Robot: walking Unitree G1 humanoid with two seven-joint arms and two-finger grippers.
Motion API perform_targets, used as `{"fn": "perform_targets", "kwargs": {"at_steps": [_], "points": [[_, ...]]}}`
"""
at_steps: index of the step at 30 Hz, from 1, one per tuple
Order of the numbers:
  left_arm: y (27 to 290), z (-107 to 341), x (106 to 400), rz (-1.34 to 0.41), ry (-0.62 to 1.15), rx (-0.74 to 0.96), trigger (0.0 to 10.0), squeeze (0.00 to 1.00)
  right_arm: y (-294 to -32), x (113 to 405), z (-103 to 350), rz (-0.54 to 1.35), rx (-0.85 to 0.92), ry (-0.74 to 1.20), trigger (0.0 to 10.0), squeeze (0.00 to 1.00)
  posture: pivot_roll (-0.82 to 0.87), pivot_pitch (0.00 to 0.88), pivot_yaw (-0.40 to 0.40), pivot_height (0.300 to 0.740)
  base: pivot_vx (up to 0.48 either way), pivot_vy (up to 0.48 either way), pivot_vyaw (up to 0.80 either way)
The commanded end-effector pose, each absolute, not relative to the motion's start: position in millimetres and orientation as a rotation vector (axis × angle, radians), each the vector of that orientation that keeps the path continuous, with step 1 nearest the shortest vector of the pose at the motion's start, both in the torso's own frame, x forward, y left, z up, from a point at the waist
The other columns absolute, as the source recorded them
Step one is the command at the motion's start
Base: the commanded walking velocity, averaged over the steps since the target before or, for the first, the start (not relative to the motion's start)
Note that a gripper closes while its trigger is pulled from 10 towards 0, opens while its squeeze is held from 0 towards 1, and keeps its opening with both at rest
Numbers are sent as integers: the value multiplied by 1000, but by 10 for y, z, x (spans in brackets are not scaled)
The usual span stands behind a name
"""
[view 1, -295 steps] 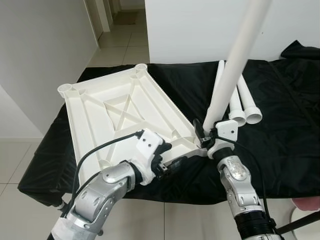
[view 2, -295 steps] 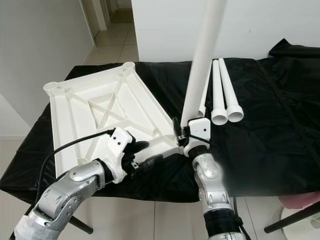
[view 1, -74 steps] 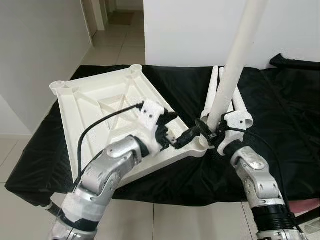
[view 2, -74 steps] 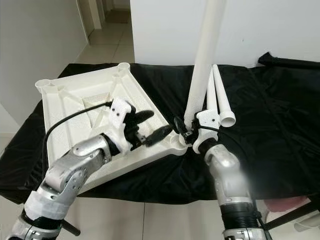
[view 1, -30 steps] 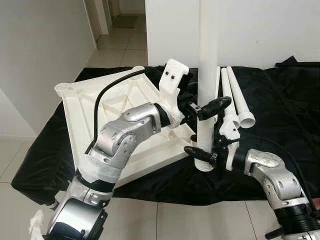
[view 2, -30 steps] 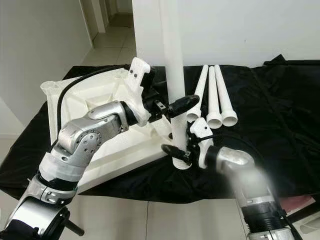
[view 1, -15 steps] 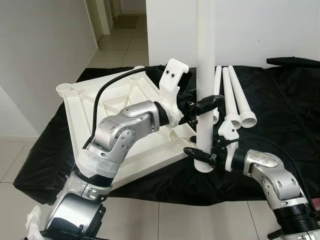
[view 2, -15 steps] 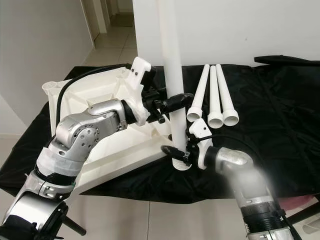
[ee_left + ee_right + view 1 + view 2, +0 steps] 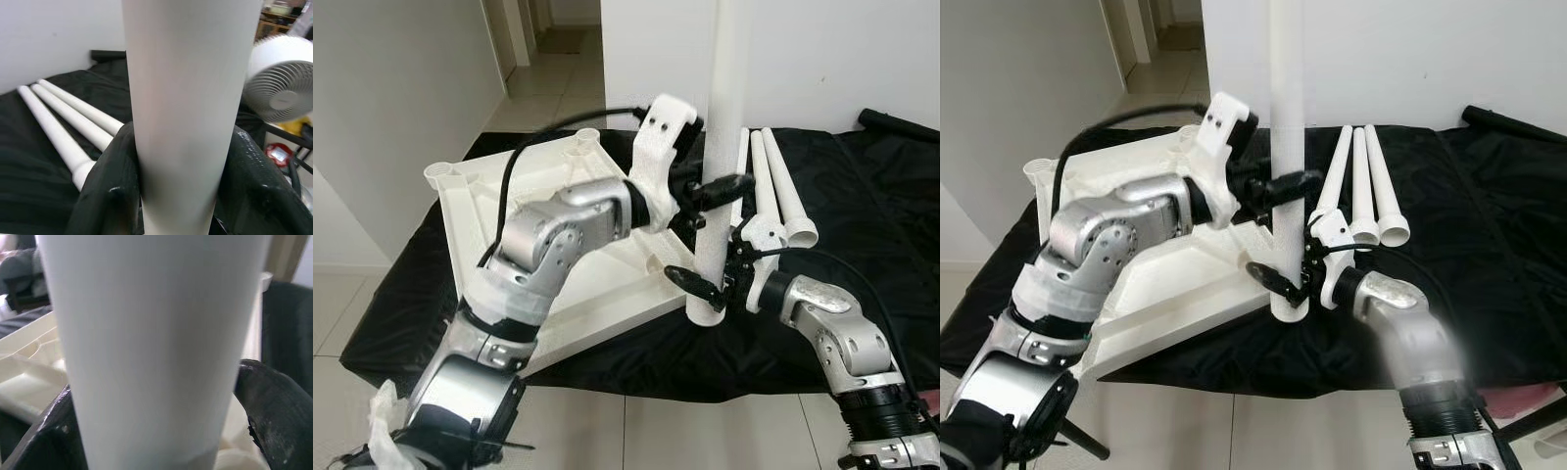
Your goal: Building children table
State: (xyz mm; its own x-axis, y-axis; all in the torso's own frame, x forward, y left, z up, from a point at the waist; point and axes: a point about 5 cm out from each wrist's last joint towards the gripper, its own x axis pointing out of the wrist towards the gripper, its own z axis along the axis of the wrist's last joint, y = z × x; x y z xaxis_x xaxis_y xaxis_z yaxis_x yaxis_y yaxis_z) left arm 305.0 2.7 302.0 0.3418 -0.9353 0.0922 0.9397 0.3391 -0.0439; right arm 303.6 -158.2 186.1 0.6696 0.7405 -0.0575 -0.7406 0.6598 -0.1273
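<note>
White table leg (image 9: 717, 147) upright at the right-hand corner of the upside-down white tabletop (image 9: 509, 211), its plain lower end low at that corner, whether seated in the socket cannot be told; gripped in two places. Left hand (image 9: 710, 193) clenched on the leg at mid-height, black fingers (image 9: 110, 191) pressed against both sides of the tube in the left wrist view; right hand (image 9: 710, 286) clenched on the same leg lower down, just above the plain lower end, black fingers (image 9: 276, 406) hugging the tube in the right wrist view. Tabletop tilted, ribbed underside up, resting on the counter (image 9: 871, 225) draped in black cloth; three spare legs (image 9: 773, 186) lying side by side on the cloth just beyond the right hand, flared ends toward the robot. White fan (image 9: 281, 90) off to one side in the left wrist view; tiled floor (image 9: 342, 304) below.
</note>
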Motion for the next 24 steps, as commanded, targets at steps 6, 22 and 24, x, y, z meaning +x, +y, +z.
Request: {"fn": "perform_targets", "kwargs": {"at_steps": [6, 22, 24], "points": [[60, 3190, 3195, -1100, -63, -90, 10000, 0, -1528, 3164, 1954, 740, -126, -65, 10000, 0, -63, 0, 82, 740, 0, 0, 0], [-105, 3412, 3355, -828, -187, -32, 10000, 0, -1107, 3444, 1997, 368, -59, -126, 10000, 0, -70, 0, 84, 740, 0, 0, 0], [-119, 3420, 3359, -809, -197, -34, 10000, 0, -1062, 3470, 2008, 315, -50, -123, 10000, 0, -69, 0, 84, 740, 0, 0, 0]]}}
